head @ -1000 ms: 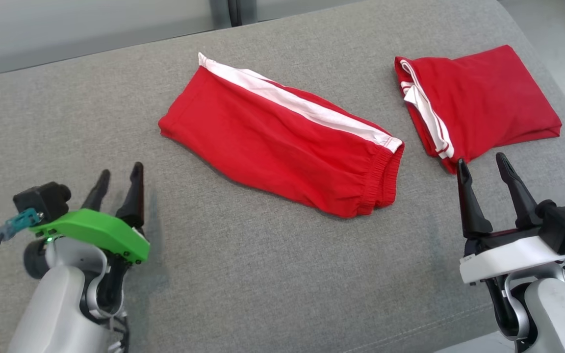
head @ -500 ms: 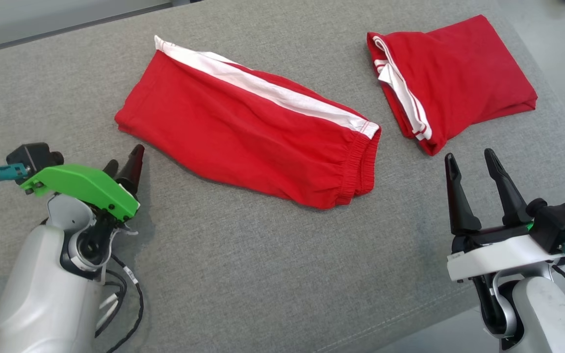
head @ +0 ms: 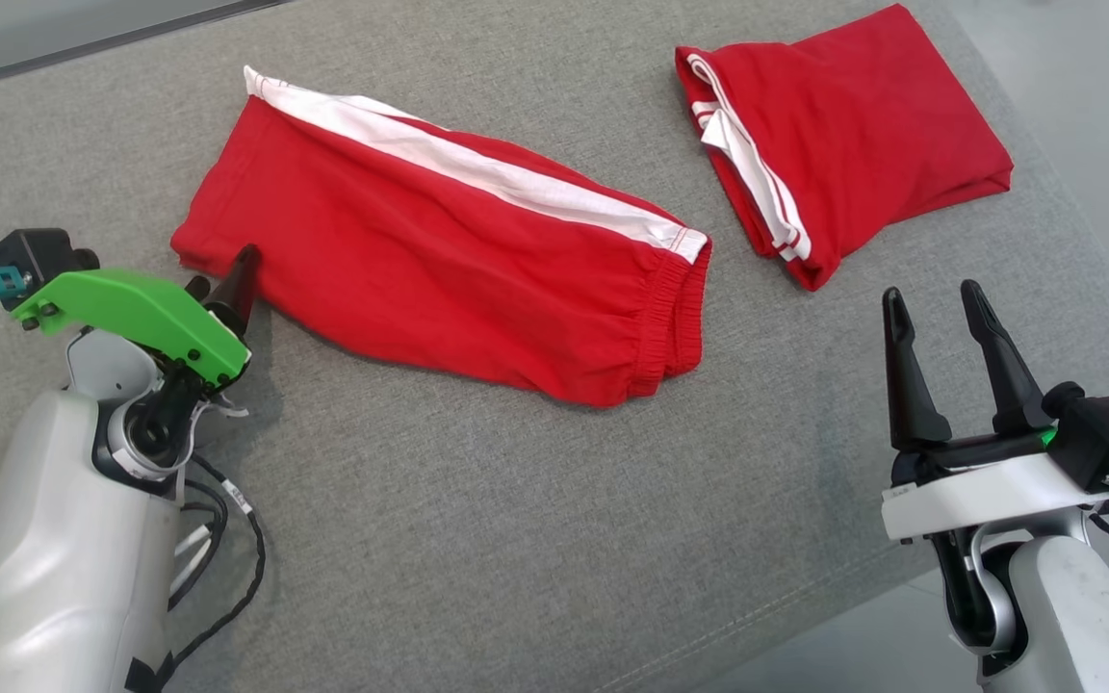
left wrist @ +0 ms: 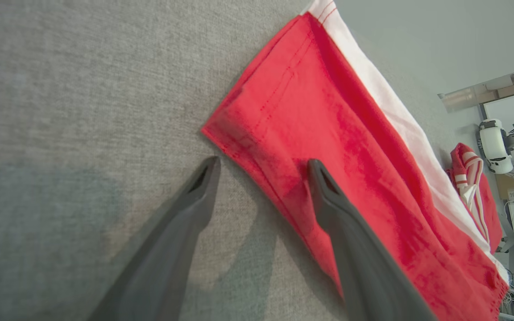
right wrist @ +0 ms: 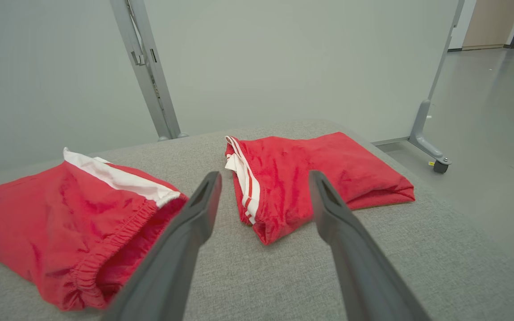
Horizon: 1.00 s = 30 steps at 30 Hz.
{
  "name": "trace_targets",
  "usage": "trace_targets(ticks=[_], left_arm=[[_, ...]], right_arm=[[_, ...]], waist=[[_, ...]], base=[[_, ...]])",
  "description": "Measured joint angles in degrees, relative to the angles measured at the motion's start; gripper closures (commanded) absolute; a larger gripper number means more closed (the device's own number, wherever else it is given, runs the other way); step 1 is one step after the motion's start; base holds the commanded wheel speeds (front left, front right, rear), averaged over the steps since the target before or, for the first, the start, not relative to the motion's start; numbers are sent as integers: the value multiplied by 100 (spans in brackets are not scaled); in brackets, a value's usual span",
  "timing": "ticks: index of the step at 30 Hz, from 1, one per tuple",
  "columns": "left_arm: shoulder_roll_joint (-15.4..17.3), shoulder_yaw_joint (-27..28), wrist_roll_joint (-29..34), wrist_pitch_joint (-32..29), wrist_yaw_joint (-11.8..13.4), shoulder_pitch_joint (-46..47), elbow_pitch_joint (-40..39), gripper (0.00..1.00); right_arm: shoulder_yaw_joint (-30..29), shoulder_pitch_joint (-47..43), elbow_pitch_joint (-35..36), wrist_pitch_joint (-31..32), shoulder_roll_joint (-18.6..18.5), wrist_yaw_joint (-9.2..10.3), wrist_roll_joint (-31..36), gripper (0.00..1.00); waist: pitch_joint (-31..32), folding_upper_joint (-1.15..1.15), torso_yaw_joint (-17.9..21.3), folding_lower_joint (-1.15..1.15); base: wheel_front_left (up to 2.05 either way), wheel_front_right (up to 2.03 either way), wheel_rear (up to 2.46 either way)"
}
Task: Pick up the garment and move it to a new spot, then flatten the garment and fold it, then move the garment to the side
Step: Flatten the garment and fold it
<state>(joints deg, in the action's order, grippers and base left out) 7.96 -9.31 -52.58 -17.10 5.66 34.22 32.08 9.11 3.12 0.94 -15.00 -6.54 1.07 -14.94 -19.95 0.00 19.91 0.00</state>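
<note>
Left end effector [left wrist: 261, 167] advanced: now open, empty, straddling garment [head: 439, 260] hem at corner farthest from folded red pile [head: 853, 144]. Garment flat on desk [head: 516, 500], beside pile. Right end effector [head: 935, 298] open, empty, near pile. Likely folding unfinished; side-move pending.

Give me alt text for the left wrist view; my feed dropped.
The left gripper, open, straddles the hemmed edge of red shorts with a white side stripe, one finger over the cloth and the other over bare grey cushion. A second, folded red garment lies at the far right.
</note>
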Motion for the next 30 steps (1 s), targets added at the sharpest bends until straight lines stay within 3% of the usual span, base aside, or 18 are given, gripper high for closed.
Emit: trace_targets(ticks=[10, 11, 12, 13, 17, 23, 30], left_arm=[[20, -21, 147, 35, 43, 303, 291, 2], [19, -41, 148, 35, 43, 321, 304, 53], [19, -75, 163, 38, 42, 335, 309, 85], [20, -113, 207, 75, 40, 341, 309, 100], [-12, -229, 385, 220, -38, 344, 335, 100], [-48, 40, 258, 608, -152, 297, 214, 100], [-463, 158, -77, 914, -360, -259, -93, 100]], right_arm=[[-133, 0, -5, 0, 102, -171, 101, 0], [-146, 0, -5, 0, 110, -174, 109, 0], [-162, 0, -5, 0, 118, -183, 115, 0], [-181, 0, -5, 0, 122, -209, 125, 0], [-353, -4, -8, 0, 138, -210, 138, 0], [-521, -40, -11, 0, 230, -233, 140, 0], [-712, -158, -37, 0, 227, -310, 200, 0]], waist=[[-71, 0, 95, 0], [-78, 0, 100, 0], [-86, 0, 104, 0], [-93, 0, 106, 0], [-100, 0, 62, 0], [-60, 0, -94, 0], [17, 0, -441, 0]], base=[[0, 0, 0], [0, 0, 0], [0, 0, 0], [0, 0, 0], [0, 0, 0], [0, 0, 0], [0, 0, 0]])
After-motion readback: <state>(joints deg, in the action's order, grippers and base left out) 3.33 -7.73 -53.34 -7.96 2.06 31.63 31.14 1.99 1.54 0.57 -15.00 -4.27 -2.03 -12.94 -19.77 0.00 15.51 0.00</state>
